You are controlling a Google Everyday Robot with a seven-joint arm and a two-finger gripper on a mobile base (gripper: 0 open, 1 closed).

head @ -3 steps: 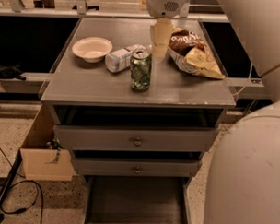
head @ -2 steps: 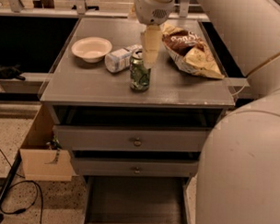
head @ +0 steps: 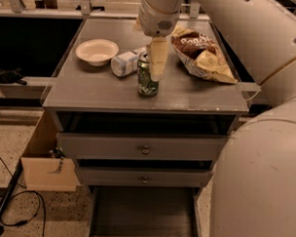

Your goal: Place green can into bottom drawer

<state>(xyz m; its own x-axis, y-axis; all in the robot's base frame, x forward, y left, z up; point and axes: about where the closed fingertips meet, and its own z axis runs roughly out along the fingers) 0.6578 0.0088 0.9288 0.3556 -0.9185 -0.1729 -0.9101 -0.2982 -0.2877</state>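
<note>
We seem to be in a lab or office test area. A grey cabinet (head: 186, 148) stands on a speckled floor (head: 11, 140), with a cardboard box (head: 48, 173) and loose cables (head: 18, 204) at eight o'clock. The gripper (head: 156, 69) hangs over the surface (head: 90, 89), toward twelve o'clock.

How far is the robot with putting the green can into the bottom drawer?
Done: the bottom drawer stands open. In hand: the gripper is at the green can, which stands upright on the cabinet top; grasp not confirmed. Left: lift it and place it in the drawer.
</note>
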